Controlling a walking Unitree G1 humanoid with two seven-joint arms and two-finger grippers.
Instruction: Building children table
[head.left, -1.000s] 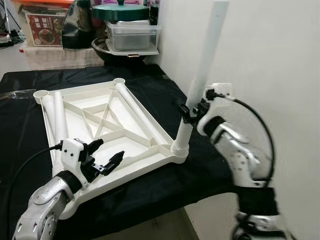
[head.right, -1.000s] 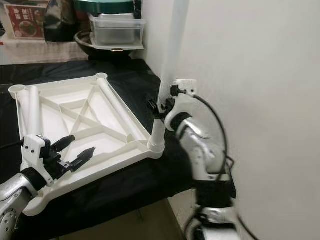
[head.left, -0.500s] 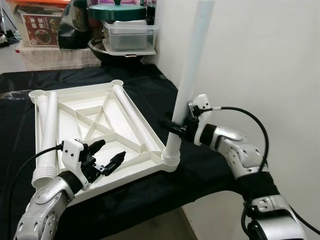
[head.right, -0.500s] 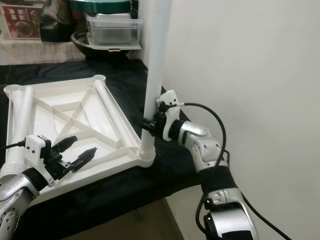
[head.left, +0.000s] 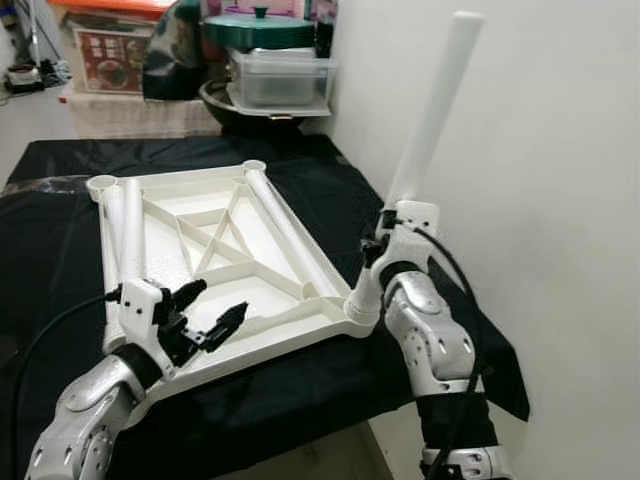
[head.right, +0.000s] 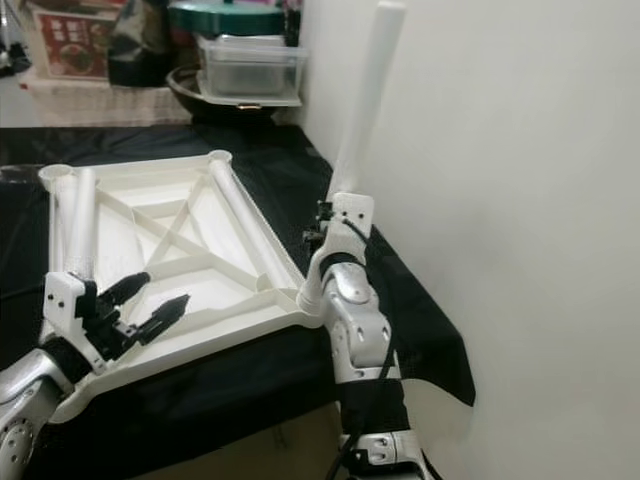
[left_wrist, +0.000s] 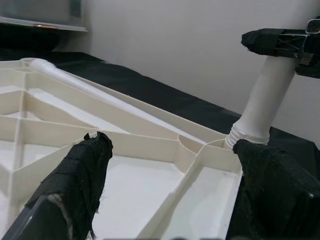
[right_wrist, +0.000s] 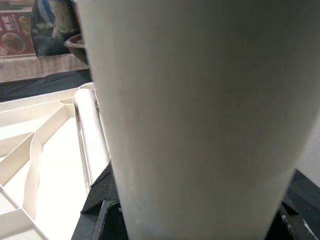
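Three loose white legs (head.left: 128, 230) lie in the upturned white table panel (head.left: 235, 290) on the black-draped tabletop (head.left: 330, 180). Right gripper (head.left: 378, 243) clamps a fourth leg (head.left: 425, 130), tilted in the near-right corner socket. Left gripper (head.left: 213, 310) hovers spread over the near edge, holding nothing.

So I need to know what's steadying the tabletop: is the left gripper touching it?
Cannot tell. The left gripper hangs open over the tabletop near its front edge; neither the eye views nor the left wrist view show contact or a gap plainly.
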